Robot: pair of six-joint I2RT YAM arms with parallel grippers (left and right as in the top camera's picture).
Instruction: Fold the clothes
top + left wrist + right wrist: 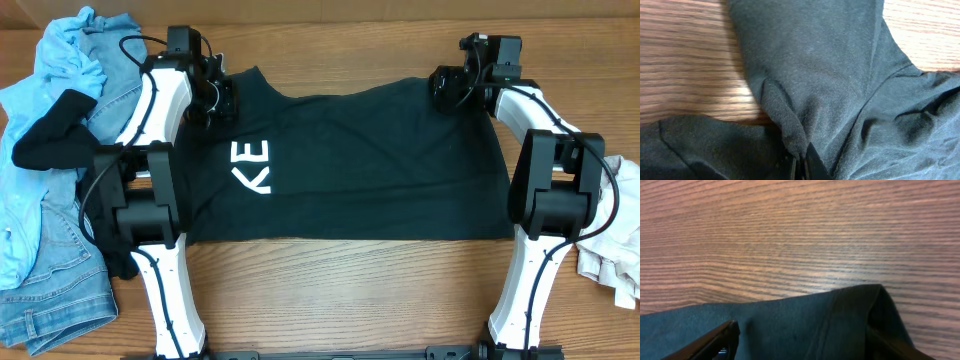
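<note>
**Arrangement on the desk**

1. One black T-shirt (pixel 370 165) lies spread flat across the middle of the desk (pixel 350 295), between the two arms. Its white "KE" letters (pixel 252 166) face up, on the left part of the cloth.
2. One heap of light-blue denim (pixel 55 240) occupies the left edge of the desk. The number of separate pieces in the heap cannot be determined.
3. One small black piece (pixel 52 138) rests on top of the denim, apart from the T-shirt.
4. One off-white garment (pixel 612 245) lies crumpled at the right edge of the desk, beside the right arm's base.

**Hand status**

- Left hand (pixel 215 100): positioned at the far left corner of the T-shirt. In the left wrist view the left hand (pixel 801 164) is clamped on a raised pinch of the T-shirt (pixel 840 75); a narrow ridge of cloth runs up out of the closed jaws, and bare wood shows to the left.
- Right hand (pixel 447 88): positioned at the far right corner of the T-shirt. In the right wrist view the right hand (pixel 805 347) has its jaws spread wide, one finger (pixel 715 342) on each side of the hem corner (pixel 850 310). The cloth lies loose between them, not pinched.
</note>
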